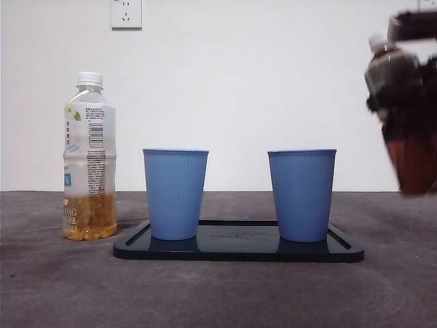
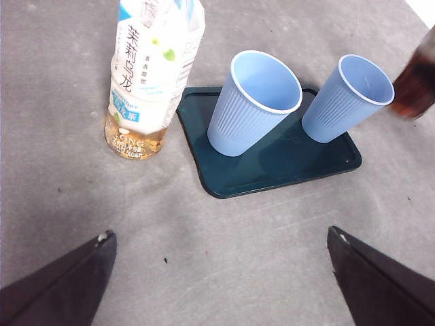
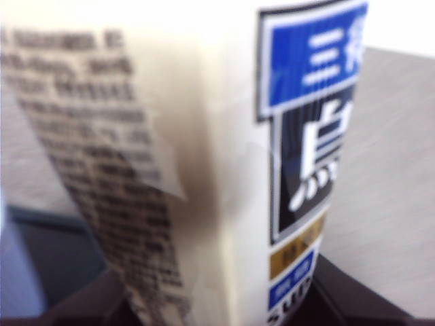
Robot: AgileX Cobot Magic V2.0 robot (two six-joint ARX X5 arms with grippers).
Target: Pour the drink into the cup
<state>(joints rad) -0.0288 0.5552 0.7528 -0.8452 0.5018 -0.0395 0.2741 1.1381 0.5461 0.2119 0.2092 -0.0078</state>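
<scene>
With your right gripper (image 1: 403,102) clamped on the dark-drink plastic bottle (image 1: 401,116) at the front view's right edge, carry it level over the nearer ribbed blue paper cup (image 1: 302,195) before tipping, left gripper (image 2: 217,285) spread idle.

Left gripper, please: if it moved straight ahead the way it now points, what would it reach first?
Probably the dark tray, at its near edge between the tea bottle and the nearer blue cup. The left gripper is open; depth is uncertain.
</scene>
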